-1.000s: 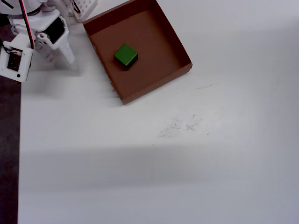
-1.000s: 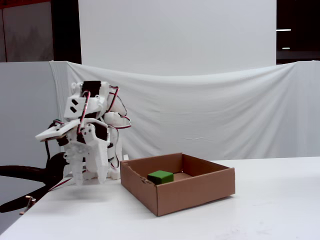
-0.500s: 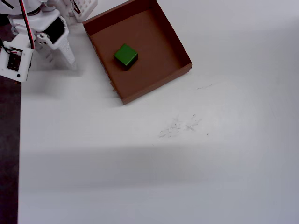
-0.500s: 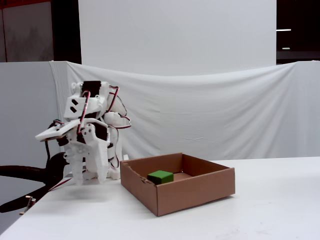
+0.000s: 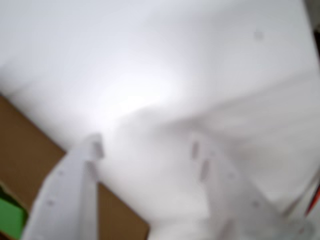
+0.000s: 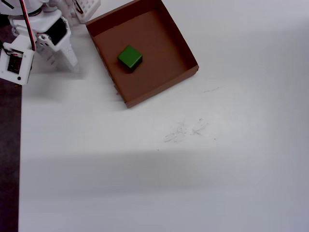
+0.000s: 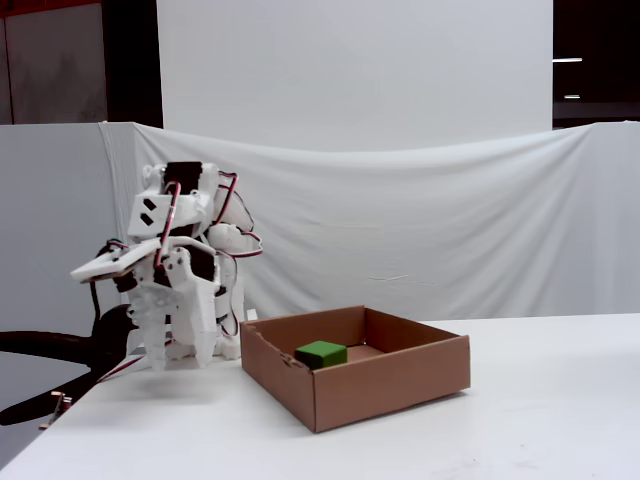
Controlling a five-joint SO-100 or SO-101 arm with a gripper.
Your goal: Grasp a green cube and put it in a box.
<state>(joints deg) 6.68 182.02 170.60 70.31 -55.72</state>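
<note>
A: Where is the green cube (image 6: 129,57) right now?

B: Resting flat on the floor of the box (image 6: 171,36), left of centre in the overhead view, clear of all four walls. In the fixed view its top (image 7: 321,352) just shows above the near wall of the box (image 7: 390,385). Judging from that, the placing looks done.

A: And the jaws?

B: The gripper (image 5: 145,145) is empty. In the wrist view the two fingers stand apart with bare white surface between them, so the jaws are parted and hold nothing. The wrist view is blurred, though, so I can't say how wide. A corner of brown box and a sliver of green sit at the lower left of that frame.

A: If it had to be picked up again, how would it handle?

B: I'd judge it light and rigid, with plain matte faces that shouldn't slip. Take it across two opposite side faces, coming straight down.

A: Any trouble with edges?

B: The box walls are low but upright. The cube has floor around it on every side, so the fingers would have room. The arm (image 6: 41,36) sits folded at the upper left of the overhead view, just beside the box's left corner; the surface (image 6: 193,183) below and to the right is wide and bare.
</note>
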